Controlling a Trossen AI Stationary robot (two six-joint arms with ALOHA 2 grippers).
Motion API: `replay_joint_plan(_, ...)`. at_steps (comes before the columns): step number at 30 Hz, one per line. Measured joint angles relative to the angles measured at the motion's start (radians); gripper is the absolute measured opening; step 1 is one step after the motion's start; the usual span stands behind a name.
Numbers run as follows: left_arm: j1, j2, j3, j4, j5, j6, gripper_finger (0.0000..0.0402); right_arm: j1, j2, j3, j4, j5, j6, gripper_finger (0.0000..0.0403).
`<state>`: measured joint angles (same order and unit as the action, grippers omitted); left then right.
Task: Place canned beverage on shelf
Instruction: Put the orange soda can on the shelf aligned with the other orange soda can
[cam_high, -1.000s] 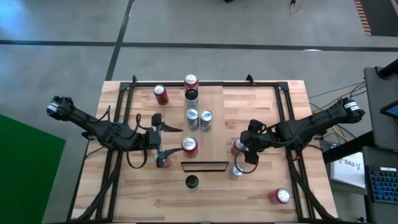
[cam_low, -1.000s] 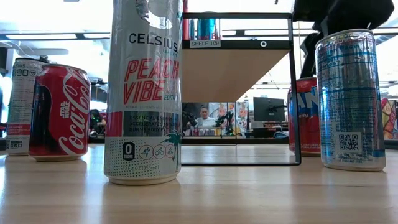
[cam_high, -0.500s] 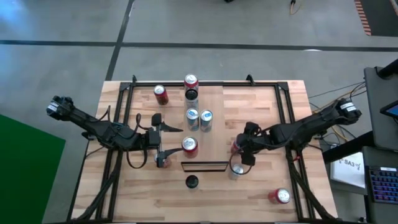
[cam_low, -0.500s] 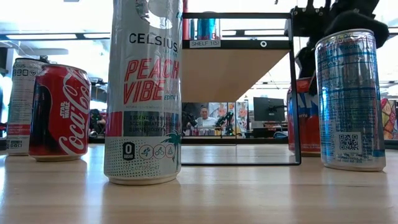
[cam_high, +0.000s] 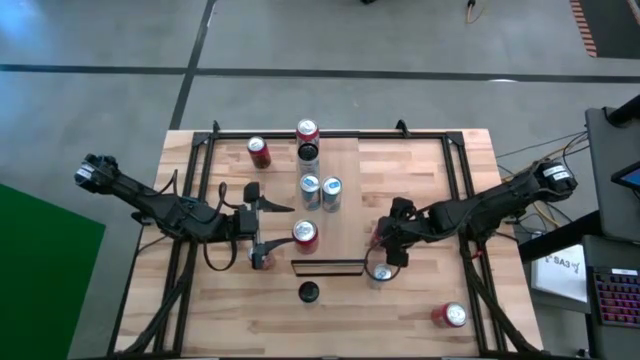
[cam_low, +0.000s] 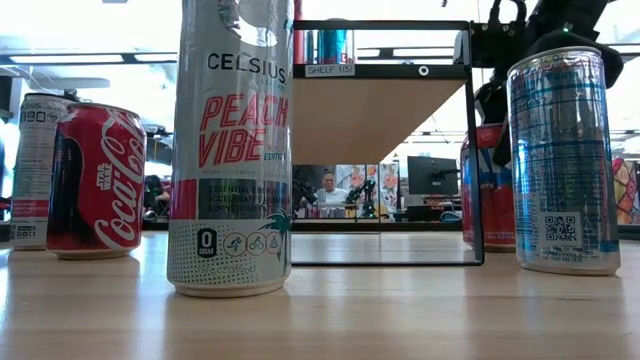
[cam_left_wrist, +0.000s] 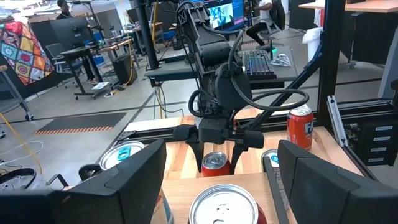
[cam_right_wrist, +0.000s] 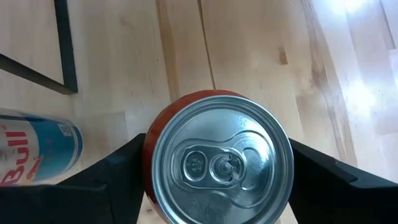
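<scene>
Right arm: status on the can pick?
Right gripper straddling red can, fingers either side, clamped. Left gripper open, idle over left side. Shelf right beside; silver-blue can close.

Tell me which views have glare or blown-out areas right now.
Low view: the room behind the Celsius can is washed out by ceiling lights. Right wrist view: glare whitens the tabletop past the red can. High view: evenly lit.
</scene>
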<state>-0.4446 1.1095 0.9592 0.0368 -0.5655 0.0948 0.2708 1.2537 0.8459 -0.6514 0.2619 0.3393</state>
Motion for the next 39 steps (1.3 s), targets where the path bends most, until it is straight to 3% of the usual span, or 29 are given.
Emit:
replay_joint_plan(7,0.002,0.0,0.0,0.005,0.0,0.013,0.0276,-0.018,-0.017,0.031,-0.079,-0.011,-0.011,0.0289)
replay_joint_plan(17,0.038,-0.002,0.0,0.061,0.0,0.129,0.0276,-0.106,-0.026,0.295,-0.337,-0.005,-0.107,0.0289)
replay_joint_plan(26,0.126,-0.003,0.081,-0.04,0.007,0.191,0.0276,-0.236,-0.025,0.508,-0.465,-0.009,-0.268,0.0289)
replay_joint_plan(39,0.374,-0.002,0.247,-0.262,0.244,0.268,0.0276,-0.467,-0.022,0.647,-0.451,-0.085,-0.473,0.0289)
